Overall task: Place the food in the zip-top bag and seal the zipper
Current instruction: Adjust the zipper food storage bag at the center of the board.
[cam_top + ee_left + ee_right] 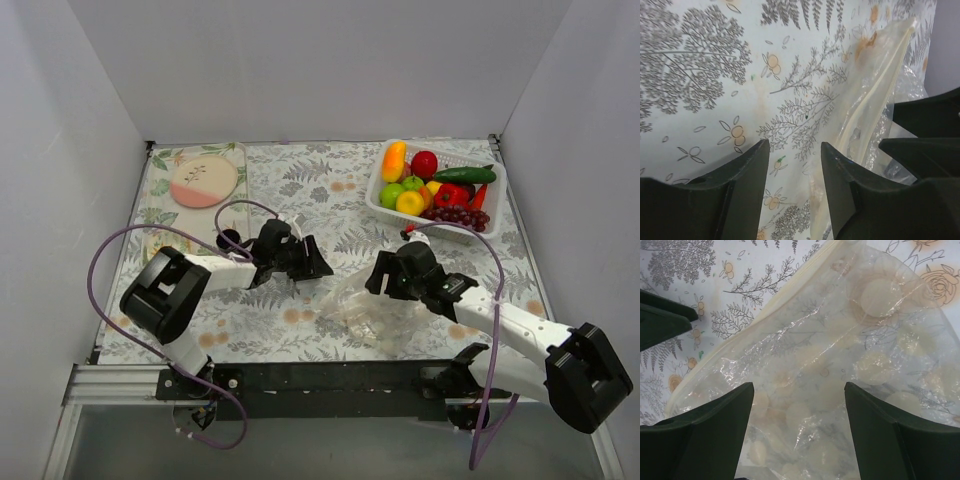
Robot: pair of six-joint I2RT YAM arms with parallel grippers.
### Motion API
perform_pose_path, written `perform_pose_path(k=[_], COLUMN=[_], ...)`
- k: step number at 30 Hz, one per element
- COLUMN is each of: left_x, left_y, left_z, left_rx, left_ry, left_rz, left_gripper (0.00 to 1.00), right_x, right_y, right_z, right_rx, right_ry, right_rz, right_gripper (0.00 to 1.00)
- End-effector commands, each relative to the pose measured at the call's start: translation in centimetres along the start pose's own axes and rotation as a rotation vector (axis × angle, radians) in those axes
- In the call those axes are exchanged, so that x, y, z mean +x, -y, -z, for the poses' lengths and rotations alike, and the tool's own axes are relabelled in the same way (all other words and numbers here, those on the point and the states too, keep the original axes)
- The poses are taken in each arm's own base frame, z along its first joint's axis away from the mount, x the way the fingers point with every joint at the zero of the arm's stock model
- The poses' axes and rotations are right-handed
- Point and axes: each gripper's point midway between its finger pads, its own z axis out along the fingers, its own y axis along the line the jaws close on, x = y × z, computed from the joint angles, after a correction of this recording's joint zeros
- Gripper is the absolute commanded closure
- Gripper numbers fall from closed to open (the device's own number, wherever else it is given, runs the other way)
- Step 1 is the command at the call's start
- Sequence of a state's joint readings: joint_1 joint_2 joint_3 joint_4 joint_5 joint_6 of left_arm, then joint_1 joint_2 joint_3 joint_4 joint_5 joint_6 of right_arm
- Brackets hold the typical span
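- Between the two arms, the zip-top bag (pixel 372 312) lies flat on the fern-print tabletop (pixel 300 190). The food (pixel 432 188) sits in a white basket (pixel 376 203), far right.
- I see the right fingers (pixel 720 420) spread wide over the bag and the left fingers (pixel 745 180) apart beside the zipper (pixel 875 90). Neither pair grips anything.
- Only the overhead view shows the basket, a pink plate (pixel 204 181) and the white walls (pixel 300 60).

Left claw (pixel 795 147) at 6 o'clock, jaws apart, only bare desk (pixel 740 90) showing between the dark fingers (pixel 745 185). Desk cloth: grey fern print, orange blossoms. Zip-top bag (pixel 907 82) lies from 1 to 5 o'clock, its cream zipper (pixel 879 90) slanting down toward the right finger. Dark unidentified shape (pixel 930 130) at 3 o'clock.
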State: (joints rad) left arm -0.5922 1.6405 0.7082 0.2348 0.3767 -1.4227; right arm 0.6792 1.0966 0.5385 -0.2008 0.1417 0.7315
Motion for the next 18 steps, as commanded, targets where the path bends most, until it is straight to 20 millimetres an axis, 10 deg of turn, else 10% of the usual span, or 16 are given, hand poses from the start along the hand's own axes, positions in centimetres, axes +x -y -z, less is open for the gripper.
perform_pose_path(k=[1, 18], left_x=[0.4, 3.7], left_y=[4.1, 4.9], left_z=[0.8, -2.9], left_rx=[0.175, 0.173], left_ry=[-0.071, -0.212], left_rz=[-0.037, -0.046], left_gripper=[0.53, 0.55], right_x=[-1.3, -1.8], right_y=[-2.0, -1.9], right_z=[0.1, 1.0], right_rx=[-0.137, -0.150], right_ry=[0.092, 0.135], right_rz=[0.049, 0.051], right_gripper=[0.18, 0.19])
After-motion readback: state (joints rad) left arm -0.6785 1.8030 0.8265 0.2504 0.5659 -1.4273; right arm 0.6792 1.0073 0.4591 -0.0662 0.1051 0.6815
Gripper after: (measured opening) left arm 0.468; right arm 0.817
